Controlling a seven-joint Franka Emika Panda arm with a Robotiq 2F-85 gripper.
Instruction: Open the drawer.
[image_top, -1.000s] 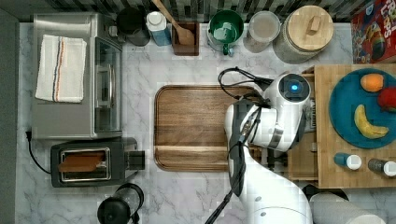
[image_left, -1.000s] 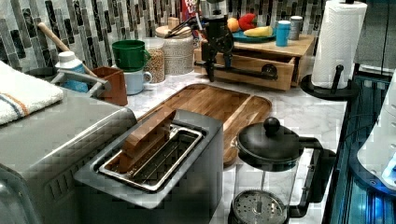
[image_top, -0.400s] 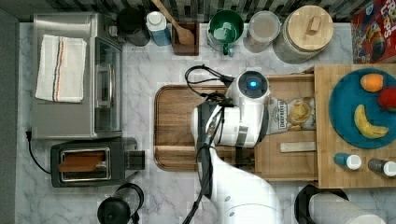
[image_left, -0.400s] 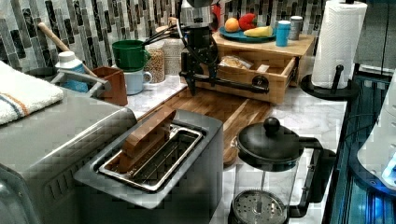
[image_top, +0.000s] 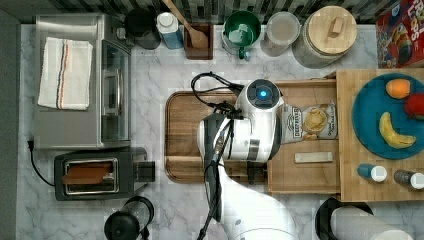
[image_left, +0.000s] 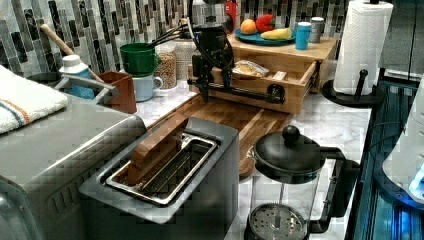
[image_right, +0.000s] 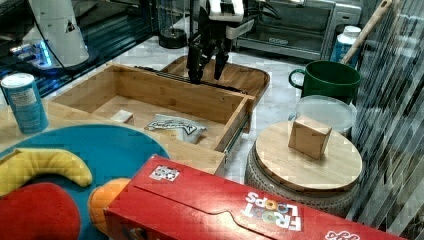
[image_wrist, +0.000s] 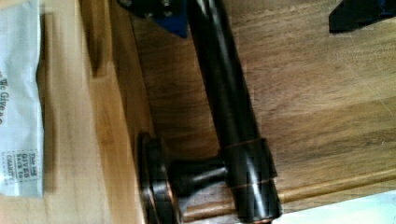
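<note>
1. The drawer stood pulled out over the dark tray, at 9 o'clock of the cabinet in the top view.
2. It held a snack bag and a small white block.
3. The gripper had its fingers spread astride the black bar handle.

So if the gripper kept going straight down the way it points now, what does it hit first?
Probably the dark wooden tray under the drawer's black bar handle, which the gripper straddles; depth is unclear.

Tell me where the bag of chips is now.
The bag of chips lies inside the open drawer, in the top view just left of the blue plate and above a small pale bar.
</note>
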